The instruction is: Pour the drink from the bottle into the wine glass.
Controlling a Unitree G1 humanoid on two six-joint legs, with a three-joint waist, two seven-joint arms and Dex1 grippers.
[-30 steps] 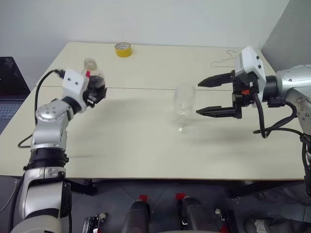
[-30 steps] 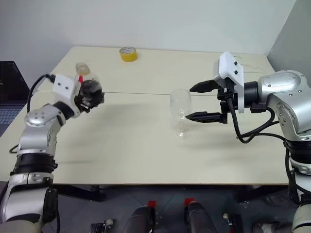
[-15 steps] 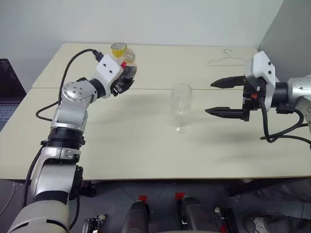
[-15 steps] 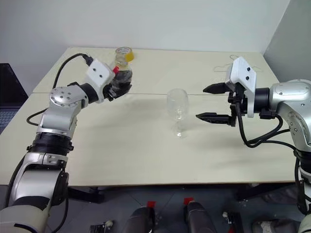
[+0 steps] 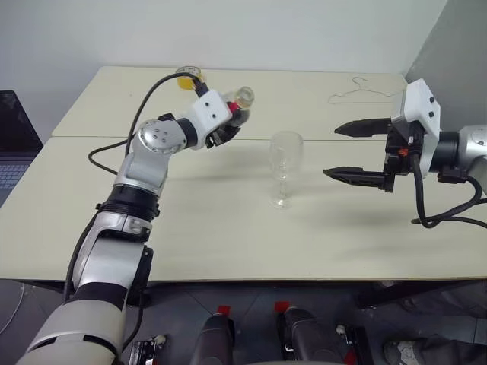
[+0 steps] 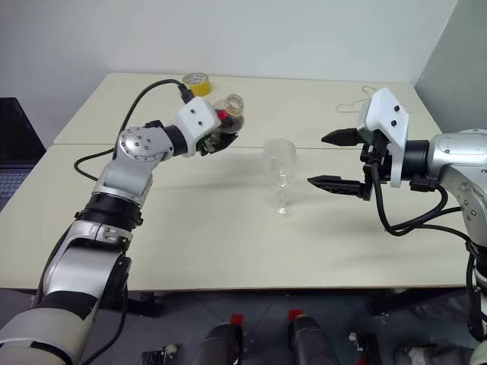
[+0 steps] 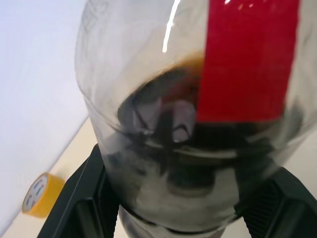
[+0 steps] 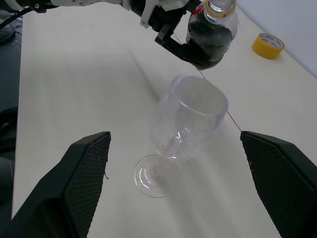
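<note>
While the wine glass point(image 5: 284, 167) stands upright and empty near the middle of the desk point(image 5: 228, 236), the bottle point(image 6: 226, 114) has been carried from over the desk's left side towards the centre and is now held in the air just to the left of the glass and behind it, a little above its rim. It is gripped low on its body by the left hand point(image 6: 215, 138), whose fingers are closed around it. The bottle's neck is seen without a cap, and the drink point(image 8: 208, 42) lies dark in its lower part. The bottle has also been rolled somewhat, so that its mouth leans towards the glass, though nothing has been poured yet. The right hand point(image 5: 364, 152) has been kept almost still, its fingers spread wide and empty, just to the right of the glass without touching it. Transport is judged nearly complete; a short further approach over the rim and a steeper tilt are thought to remain.
</note>
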